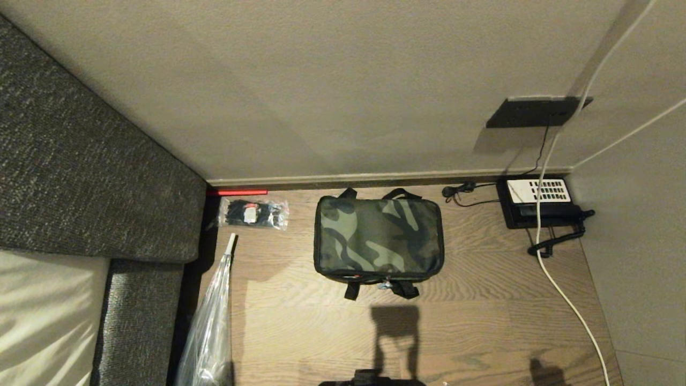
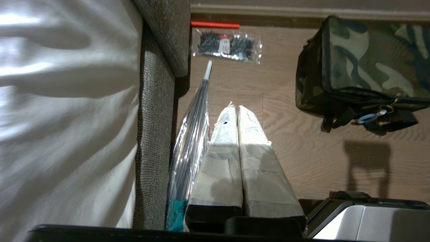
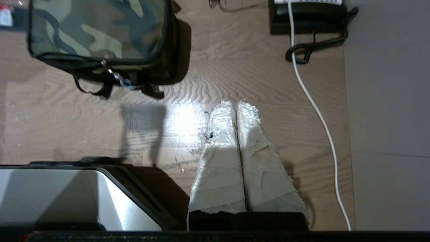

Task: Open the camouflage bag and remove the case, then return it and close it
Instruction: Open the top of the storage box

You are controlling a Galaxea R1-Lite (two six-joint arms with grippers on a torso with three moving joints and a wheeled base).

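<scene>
1. Two tools hang parked above the wooden floor [image 1: 482, 321], neither holding anything: the left tool [image 2: 238, 109] has its taped fingers [image 2: 218, 158] pressed together, and the right tool [image 3: 236, 104] is likewise fully closed.
2. Beyond both, well apart from them, the camouflage bag [image 1: 378, 236] sits zipped on the floor near the wall, straps at front and back.
3. Left of the bag lie a clear packet of black ties [image 1: 253, 213] and a folded umbrella [image 1: 211, 321] beside the grey sofa [image 1: 80, 177].
4. Right of the bag stands a black telephone [image 1: 538, 203], with a white cable [image 1: 568, 300] trailing past it.
</scene>
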